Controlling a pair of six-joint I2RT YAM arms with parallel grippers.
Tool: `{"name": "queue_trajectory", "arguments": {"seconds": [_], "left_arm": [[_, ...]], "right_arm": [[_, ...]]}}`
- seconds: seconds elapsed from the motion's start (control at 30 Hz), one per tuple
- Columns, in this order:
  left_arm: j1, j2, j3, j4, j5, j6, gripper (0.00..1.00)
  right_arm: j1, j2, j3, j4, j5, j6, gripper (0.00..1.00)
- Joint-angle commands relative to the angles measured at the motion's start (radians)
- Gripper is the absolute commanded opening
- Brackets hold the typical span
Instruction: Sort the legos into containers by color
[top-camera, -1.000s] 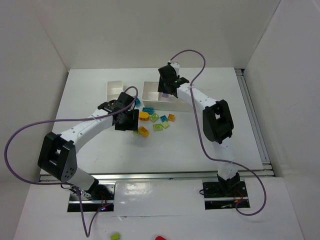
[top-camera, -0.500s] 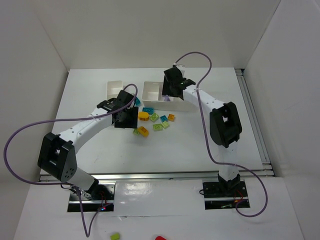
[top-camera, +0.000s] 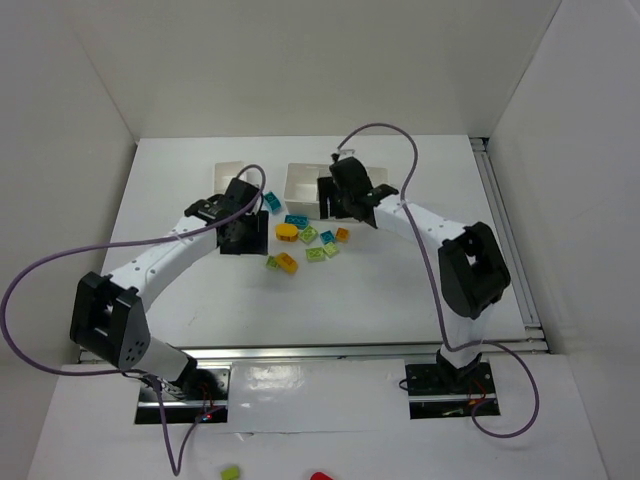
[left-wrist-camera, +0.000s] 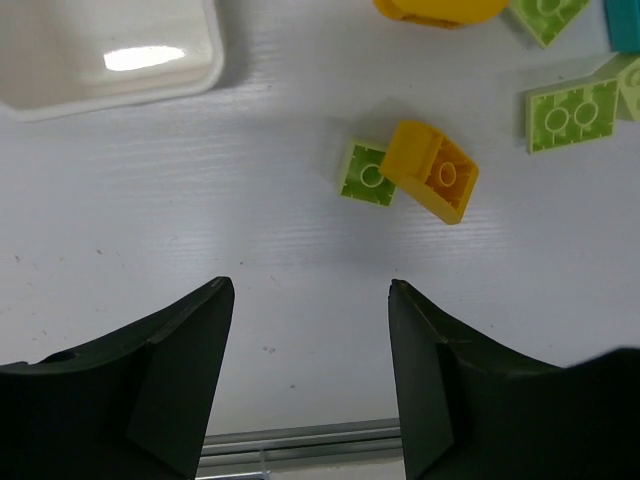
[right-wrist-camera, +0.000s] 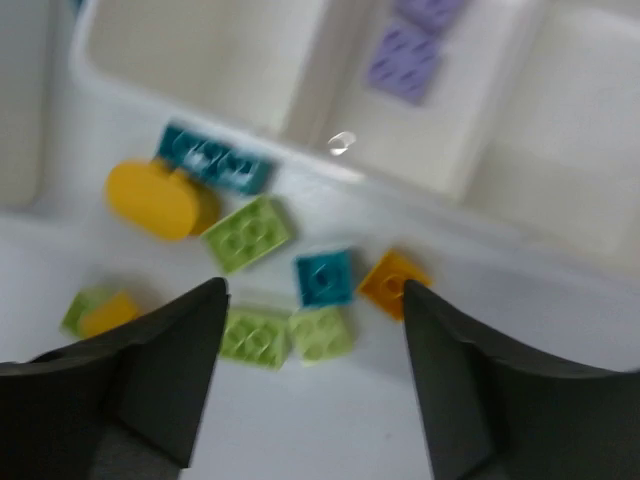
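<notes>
- The left gripper (left-wrist-camera: 308, 288) hangs wide open and empty over the tabletop (top-camera: 400, 290), near its middle. Just ahead of it lie a small lime brick (left-wrist-camera: 366, 174) and a yellow-orange brick (left-wrist-camera: 432, 168), touching along one edge.
- The right gripper (right-wrist-camera: 312, 295) is likewise spread wide with nothing in it. It hovers above the loose bricks on the near side of the three-compartment tray (top-camera: 300, 186), which sits toward the far edge.
- Two purple bricks (right-wrist-camera: 405, 62) lie in that tray's middle compartment. The small tray (top-camera: 228, 177) sits to its left, toward the far-left corner.
- Below the right gripper lie a long teal brick (right-wrist-camera: 215, 160), the rounded yellow piece (right-wrist-camera: 160, 198), a lime brick (right-wrist-camera: 247, 232), a small teal brick (right-wrist-camera: 323, 276), a small orange brick (right-wrist-camera: 392, 282) and two more lime bricks (right-wrist-camera: 285, 335). That view is blurred, so I cannot tell whether those last two touch.
- The step in hand looks like choosing the next brick.
- The left arm should take only one of the touching pair. It should set its jaws across the yellow-orange brick's free sides and come straight down. It should close only once low, or the lime neighbour may get pinched or shoved.
- For the right arm, the small teal brick has close neighbours, so a centred, vertical approach would serve best.
</notes>
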Motion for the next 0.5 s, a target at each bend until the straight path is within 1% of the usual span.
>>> {"name": "queue_trajectory", "arguments": {"seconds": [0.0, 0.03, 0.07, 0.13, 0.23, 0.37, 0.4, 0.47], "left_arm": [[0.080, -0.093, 0.021, -0.025, -0.010, -0.028, 0.73], [0.095, -0.121, 0.021, -0.025, 0.000, -0.029, 0.73], [0.110, -0.133, 0.009, -0.015, 0.000, -0.042, 0.73], [0.149, -0.165, 0.000, -0.004, 0.010, -0.055, 0.74], [0.183, -0.179, -0.010, 0.005, 0.020, -0.055, 0.74], [0.195, -0.179, -0.010, 0.014, 0.040, -0.045, 0.74], [0.204, -0.179, -0.010, 0.014, 0.040, -0.045, 0.74], [0.204, -0.179, -0.010, 0.014, 0.058, -0.036, 0.74]], "right_arm": [[0.083, -0.128, -0.106, 0.114, -0.205, -0.124, 0.77], [0.099, -0.138, -0.125, 0.114, -0.233, -0.137, 0.85], [0.129, -0.138, -0.151, 0.094, -0.255, -0.151, 0.88], [0.161, -0.126, -0.151, 0.071, -0.309, -0.182, 0.93], [0.221, -0.068, -0.139, 0.059, -0.318, -0.193, 0.94], [0.243, 0.036, -0.055, 0.030, -0.353, -0.205, 0.94], [0.243, 0.055, -0.042, 0.030, -0.353, -0.216, 0.92], [0.243, 0.110, -0.018, 0.019, -0.398, -0.240, 0.92]]}}
